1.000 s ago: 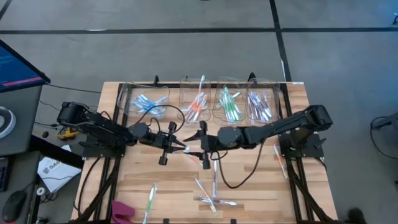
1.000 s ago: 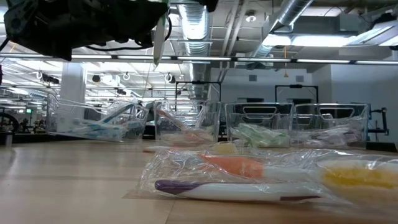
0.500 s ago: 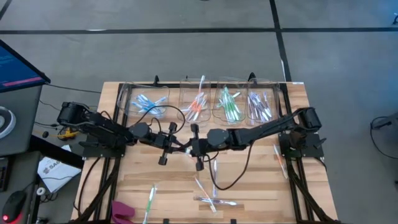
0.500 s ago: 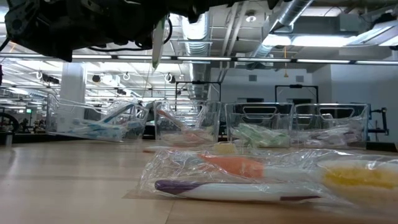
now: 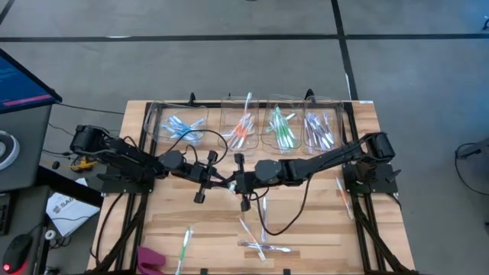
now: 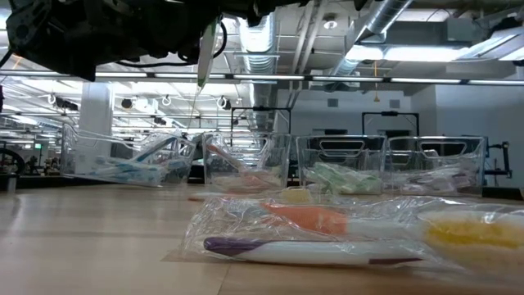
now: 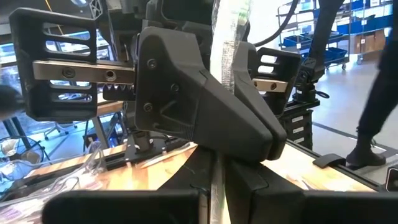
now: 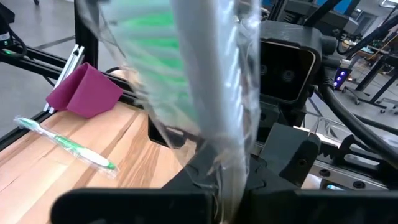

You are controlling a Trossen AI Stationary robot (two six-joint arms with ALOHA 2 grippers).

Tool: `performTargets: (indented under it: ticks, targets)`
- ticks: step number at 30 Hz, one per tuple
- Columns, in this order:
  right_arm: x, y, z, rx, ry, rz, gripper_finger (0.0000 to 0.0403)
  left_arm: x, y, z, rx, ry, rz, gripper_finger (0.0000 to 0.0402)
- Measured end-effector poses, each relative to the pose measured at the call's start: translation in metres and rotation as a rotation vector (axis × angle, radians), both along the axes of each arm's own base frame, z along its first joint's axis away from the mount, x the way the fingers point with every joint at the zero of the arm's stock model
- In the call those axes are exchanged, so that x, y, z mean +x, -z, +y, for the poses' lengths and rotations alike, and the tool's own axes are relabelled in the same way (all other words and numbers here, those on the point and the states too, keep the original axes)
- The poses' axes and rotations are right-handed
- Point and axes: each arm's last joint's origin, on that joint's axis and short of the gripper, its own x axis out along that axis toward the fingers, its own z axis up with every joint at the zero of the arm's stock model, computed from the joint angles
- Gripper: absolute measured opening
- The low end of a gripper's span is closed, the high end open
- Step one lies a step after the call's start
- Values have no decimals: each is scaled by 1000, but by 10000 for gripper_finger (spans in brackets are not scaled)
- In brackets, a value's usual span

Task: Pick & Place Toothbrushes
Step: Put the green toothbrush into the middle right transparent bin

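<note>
Right tool has moved left and closed on the wrapped green toothbrush the left tool grips (mid-handover); four far bins part-filled, several brushes remain on the near surface

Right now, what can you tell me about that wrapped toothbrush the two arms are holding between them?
The toothbrush is slim, whitish, with green bristles, sealed in a crinkly clear wrapper. It hangs above the table's middle, clear of the wood. The left pincer and the right pincer are both shut on it, meeting face to face.

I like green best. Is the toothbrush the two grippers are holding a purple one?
No. In the right wrist view the wrapped toothbrush shows green bristles inside its clear wrapper.
</note>
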Motion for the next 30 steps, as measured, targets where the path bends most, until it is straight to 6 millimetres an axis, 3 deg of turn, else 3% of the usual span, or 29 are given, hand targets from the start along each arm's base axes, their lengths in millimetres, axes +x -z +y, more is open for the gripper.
performTargets:
  ticks: [16,21,30]
  targets:
    - [-9,-11,4,-19,50,16,39,-1,4,0,1,2,32,10]
    - [-12,-12,7,-54,56,35,9,-1,4,0,2,11,30,10]
    - [-12,-11,7,-58,59,39,5,-1,4,0,8,13,32,33]
